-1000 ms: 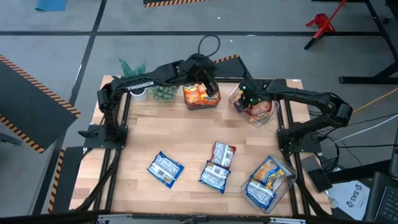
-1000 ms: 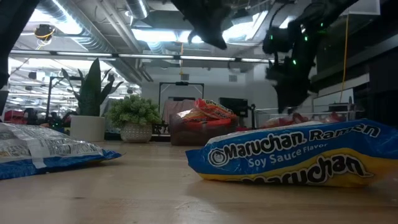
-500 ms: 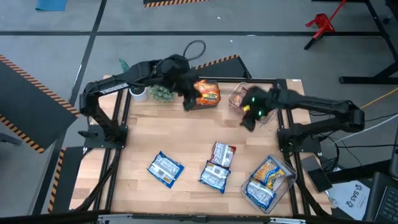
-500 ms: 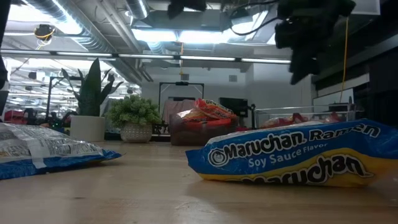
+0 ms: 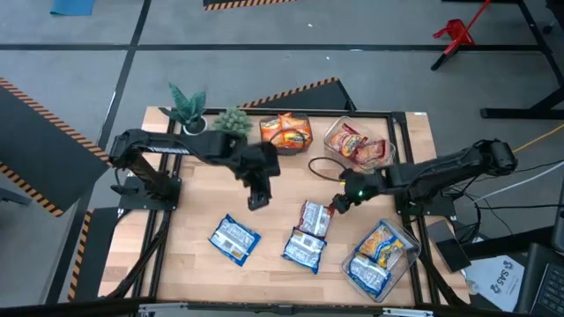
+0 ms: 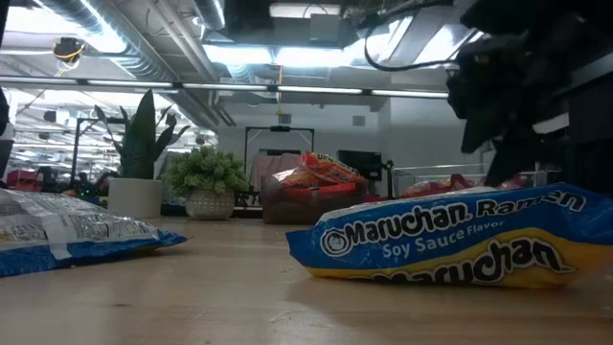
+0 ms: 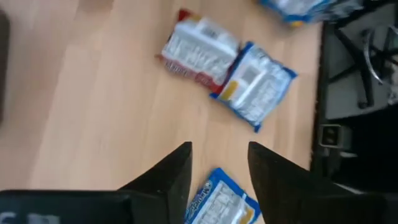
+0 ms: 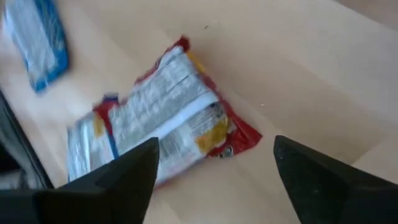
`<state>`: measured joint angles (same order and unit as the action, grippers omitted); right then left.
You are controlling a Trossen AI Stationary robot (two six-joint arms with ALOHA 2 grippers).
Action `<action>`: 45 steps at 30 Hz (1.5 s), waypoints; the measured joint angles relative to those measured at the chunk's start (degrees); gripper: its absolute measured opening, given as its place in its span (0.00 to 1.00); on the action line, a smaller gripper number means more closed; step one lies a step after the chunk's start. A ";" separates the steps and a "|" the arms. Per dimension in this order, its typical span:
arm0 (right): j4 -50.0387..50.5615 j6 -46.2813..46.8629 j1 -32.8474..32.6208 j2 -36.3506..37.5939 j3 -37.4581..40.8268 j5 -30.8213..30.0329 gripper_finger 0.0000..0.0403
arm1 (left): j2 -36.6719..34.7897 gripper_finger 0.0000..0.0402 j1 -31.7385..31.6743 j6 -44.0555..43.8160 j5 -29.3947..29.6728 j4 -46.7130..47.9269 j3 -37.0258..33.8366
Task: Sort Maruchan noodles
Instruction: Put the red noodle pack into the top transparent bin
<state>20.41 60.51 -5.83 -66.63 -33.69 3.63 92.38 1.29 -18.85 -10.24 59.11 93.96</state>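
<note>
L gripper (image 5: 256,201): you've got it over bare wood mid-worktop, a bit toward the left edge; fingers (image 7: 171,180) parted w/ a gap, nothing between them. A blue pkt shows just past the tips in the left wrist view.
R gripper (image 5: 337,206): you've got it hanging just beside the red-edged pkt, on that pkt's right-edge side; fingers (image 8: 118,180) spread wide, nothing held, pkt lies between and beyond them in the right wrist view.
Red-edged pkt (image 5: 315,217): flat on the worktop, mid-front, silver/white face up; touching or slightly overlapping the blue pkt next to it.
Blue pkt, centre (image 5: 304,250): front of the red-edged one, near the front edge.
Blue pkt, left (image 5: 233,239): alone, front-left area, apart from the other two.
Front-right bin (image 5: 404,255): clear, at the front-right corner; holds blue & yellow pkts.
Back bin, orange (image 5: 285,132): at the back edge, centre; orange pkts inside.
Back bin, red (image 5: 357,145): just beside it toward the right edge; red pkts inside.
Plants (image 5: 188,107): two small pots at the back-left corner.
Low view: a blue Maruchan soy sauce pkt (image 6: 445,235) fills the foreground; which of the blue ones, can't tell.
</note>
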 joint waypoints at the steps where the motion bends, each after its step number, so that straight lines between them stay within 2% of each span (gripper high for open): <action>1: -1.38 3.41 -1.31 0.00 0.89 -2.09 0.76 | -0.11 0.39 0.51 -1.30 0.04 -2.08 -2.34; 6: -4.38 16.33 -7.29 0.00 2.42 -9.79 0.78 | -2.25 0.44 2.61 -6.53 -0.36 -17.35 -15.27; 10: -5.41 22.98 -9.93 -1.51 2.44 -12.94 0.78 | -3.81 0.47 2.01 -12.33 0.00 -32.24 -26.40; 16: -10.24 28.24 -10.33 -8.13 1.33 -11.64 0.78 | -2.93 0.52 -1.14 -29.02 0.32 -64.05 -42.40; 19: -10.69 29.87 -10.34 -12.41 -1.12 -11.47 0.78 | -2.74 0.52 -1.56 -35.01 1.07 -75.78 -47.42; 23: -10.24 31.95 -10.74 -16.31 -3.93 -11.14 0.78 | -2.64 0.52 -1.08 -38.66 3.86 -76.48 -50.37; 30: -9.95 38.81 -13.80 -21.00 -6.83 -11.93 0.78 | -2.64 0.52 0.34 -40.60 5.27 -79.47 -51.02; 38: -10.62 46.98 -17.62 -22.36 -6.91 -13.23 0.78 | -2.64 0.52 1.16 -40.78 4.66 -80.90 -50.98; 45: -15.55 47.30 -16.58 -26.98 -6.91 -13.56 0.78 | 1.54 0.52 1.54 -41.66 2.74 -86.48 -51.82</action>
<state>4.86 107.81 -22.40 -93.61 -40.59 -9.93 93.92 2.83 -60.51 -7.50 -27.38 42.14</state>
